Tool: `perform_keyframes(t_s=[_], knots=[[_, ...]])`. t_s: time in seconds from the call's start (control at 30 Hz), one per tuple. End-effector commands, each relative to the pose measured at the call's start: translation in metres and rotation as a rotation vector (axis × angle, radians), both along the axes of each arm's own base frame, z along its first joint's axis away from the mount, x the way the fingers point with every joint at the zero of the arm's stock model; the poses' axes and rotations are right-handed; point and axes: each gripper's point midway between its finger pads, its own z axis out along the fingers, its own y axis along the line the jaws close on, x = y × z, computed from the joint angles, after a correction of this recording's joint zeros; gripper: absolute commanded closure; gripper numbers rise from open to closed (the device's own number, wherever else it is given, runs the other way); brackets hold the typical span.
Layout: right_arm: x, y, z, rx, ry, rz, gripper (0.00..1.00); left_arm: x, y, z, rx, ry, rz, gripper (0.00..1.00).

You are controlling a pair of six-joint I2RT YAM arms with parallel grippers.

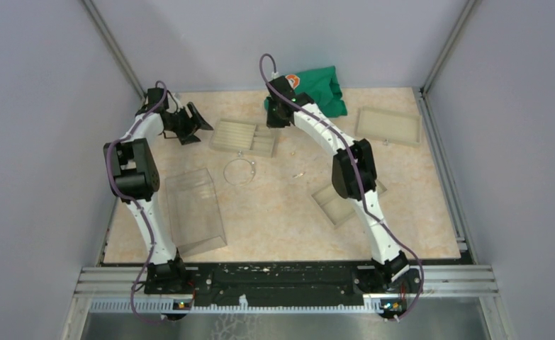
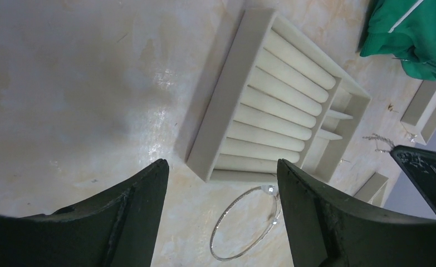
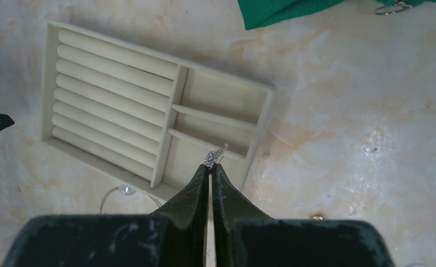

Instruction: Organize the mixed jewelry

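Closest to my lens, the right gripper [image 3: 211,167] has its fingers pressed together on a tiny silvery piece [image 3: 215,155]. It juts from the tips above the small compartments of the ring tray [image 3: 263,128], and I judge I'm holding it there to drop it in. My wire hoop [image 2: 248,225] lies flat on the table just beside that tray's near edge, and another small piece [image 1: 298,174] sits loose farther right. My left gripper [image 2: 222,167] hovers spread wide and empty beside the tray, facing the hoop, which is likely its next pick. Around them I see the mottled beige table [image 1: 274,227], a clear plastic box [image 1: 195,212], a second tray [image 1: 388,126], a green cloth [image 1: 320,88] and plain grey walls [image 1: 40,106].
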Motion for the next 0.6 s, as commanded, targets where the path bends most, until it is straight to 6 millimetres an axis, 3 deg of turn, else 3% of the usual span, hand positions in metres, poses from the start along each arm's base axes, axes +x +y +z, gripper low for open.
perform_keyframes(t_s=[0.0, 0.3, 0.57], knots=[[0.012, 0.021, 0.017, 0.064, -0.042, 0.014, 1.00, 0.006, -0.006, 0.008, -0.027, -0.025, -0.022, 0.22], [0.030, 0.034, -0.004, 0.104, -0.065, -0.004, 1.00, 0.002, -0.008, 0.006, -0.046, -0.009, -0.025, 0.22], [0.040, 0.038, -0.010, 0.118, -0.083, -0.020, 1.00, -0.002, -0.009, 0.003, -0.047, 0.000, -0.027, 0.22]])
